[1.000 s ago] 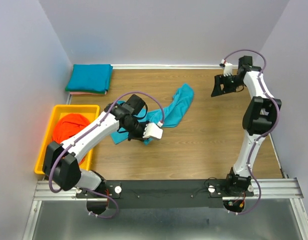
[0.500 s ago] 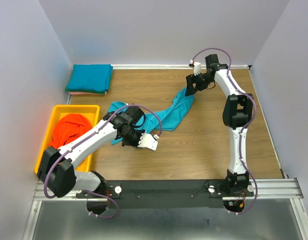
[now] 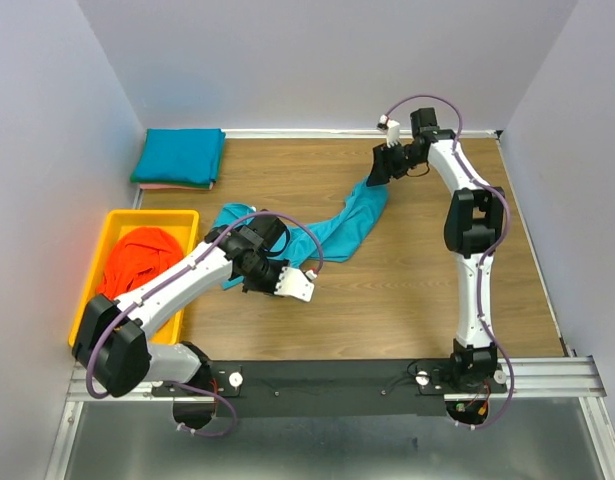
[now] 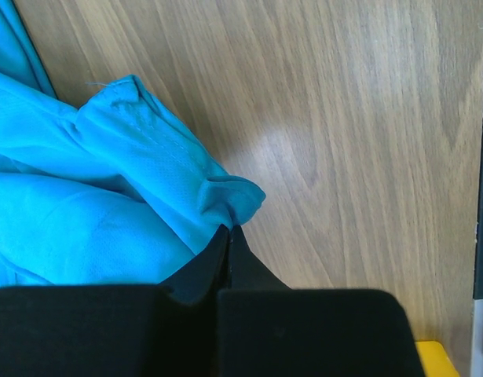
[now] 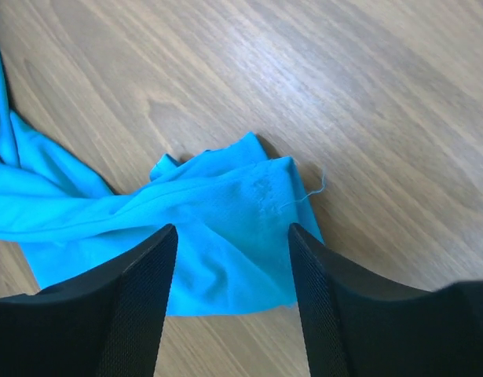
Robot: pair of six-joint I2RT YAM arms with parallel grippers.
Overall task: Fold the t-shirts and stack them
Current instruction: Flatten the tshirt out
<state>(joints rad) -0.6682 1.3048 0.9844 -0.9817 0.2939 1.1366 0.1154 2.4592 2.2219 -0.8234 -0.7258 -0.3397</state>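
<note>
T-shirt [image 3: 337, 225] in teal lies strung out across the counter [image 3: 427, 270]. The left gripper [image 4: 229, 233] has its jaws pinched tight on the near-left fold, while the right gripper [image 5: 229, 232] jaws stand apart astride the far end, gripping nothing. Folded teal t-shirt [image 3: 179, 155] sits far-left, and an orange-red t-shirt [image 3: 137, 255] fills the yellow tray [image 3: 152, 214].

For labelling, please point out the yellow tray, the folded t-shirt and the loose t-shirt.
yellow tray [image 3: 152, 215], top view, far rim.
folded t-shirt [image 3: 179, 155], top view, middle.
loose t-shirt [image 3: 355, 212], top view, far half.
</note>
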